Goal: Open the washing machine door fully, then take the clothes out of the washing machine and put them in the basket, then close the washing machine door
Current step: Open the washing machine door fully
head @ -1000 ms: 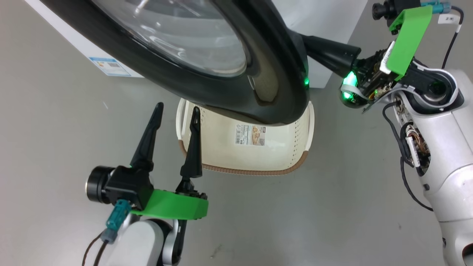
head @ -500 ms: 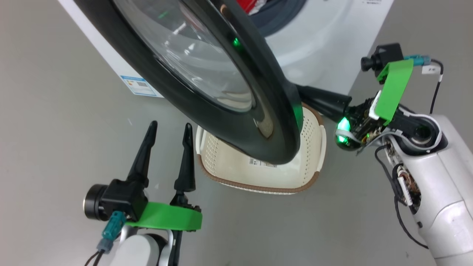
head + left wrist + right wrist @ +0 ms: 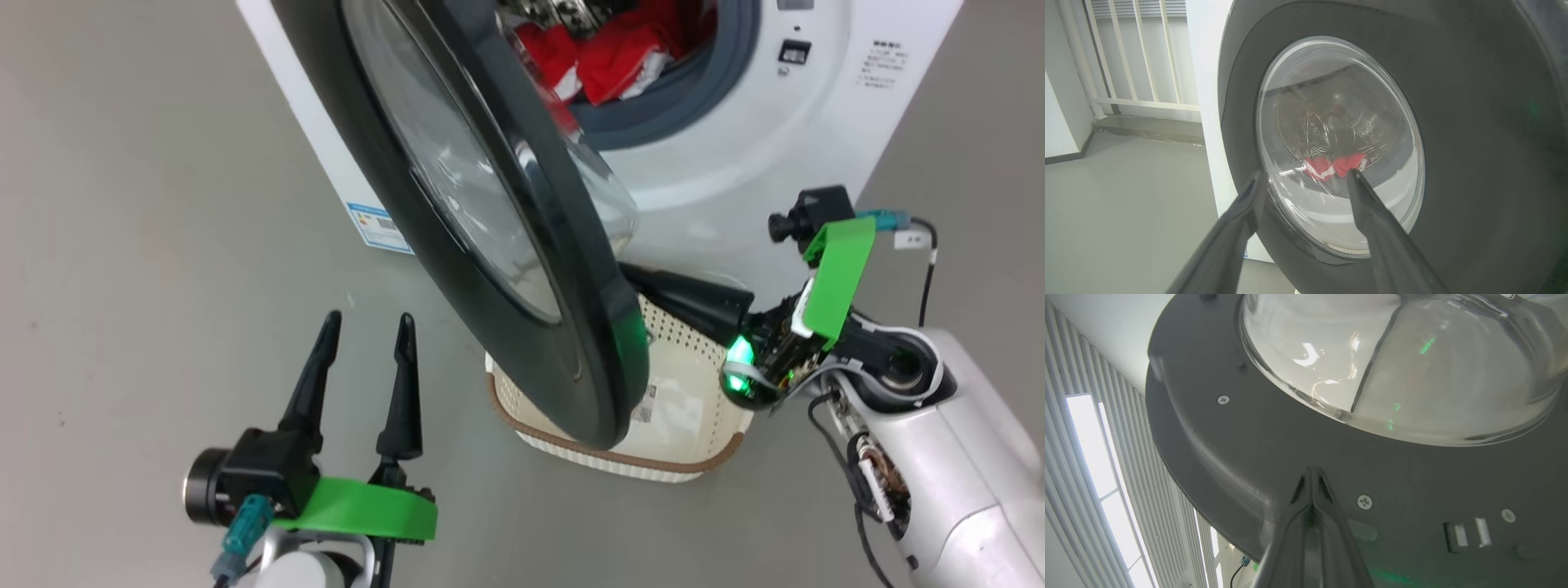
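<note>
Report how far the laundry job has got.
Done: the door stands partly open. In hand: the shut right gripper sits at its inner face, likely to swing it wider. To do: the clothes lie in the machine, the basket looks empty, closing comes last.

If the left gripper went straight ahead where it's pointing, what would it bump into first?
Probably the washing machine door: the left gripper points at its clear window from the outside. How near it is stays unclear.

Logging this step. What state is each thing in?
Cream perforated plastic basket: upright, no clothes visible.
Black-rimmed round glass washing machine door: open, hanging over basket.
Red and white clothes: inside white washing machine.
Left gripper: open, empty.
Right gripper: shut, at door's inner face.
</note>
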